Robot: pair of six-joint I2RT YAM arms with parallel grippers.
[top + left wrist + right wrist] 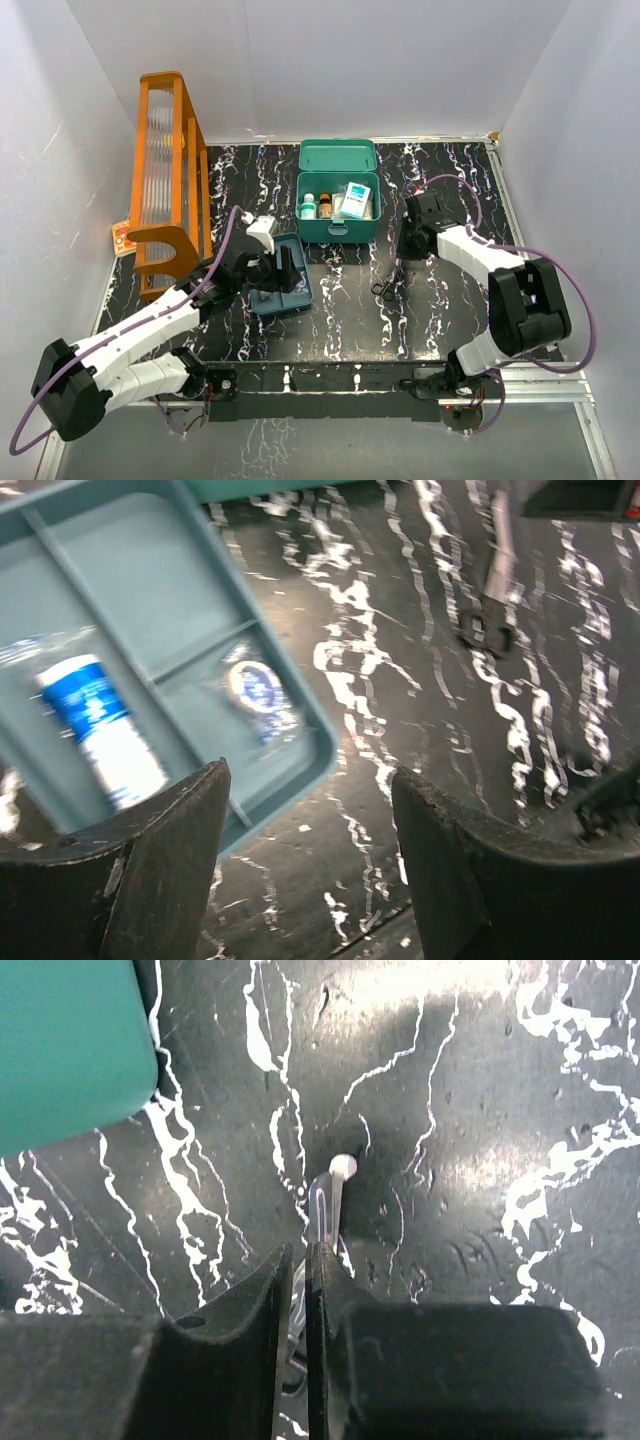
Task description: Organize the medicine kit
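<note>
Left jaws: left gripper (310,865) spread wide, gripping nothing, hanging over the divided tray (120,590) corner. Guessing it's after the blue-white tube (100,730).
Right jaws: right gripper (305,1260) pinched on a thin scissors-like tool (328,1200), probably bound for the box.
Kit spot: medicine kit (355,232) at back centre, lid open, bottles inside.

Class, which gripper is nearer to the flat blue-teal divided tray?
Left. The left gripper hovers open over the tray; the right gripper is away to the right, beside the medicine kit.
</note>
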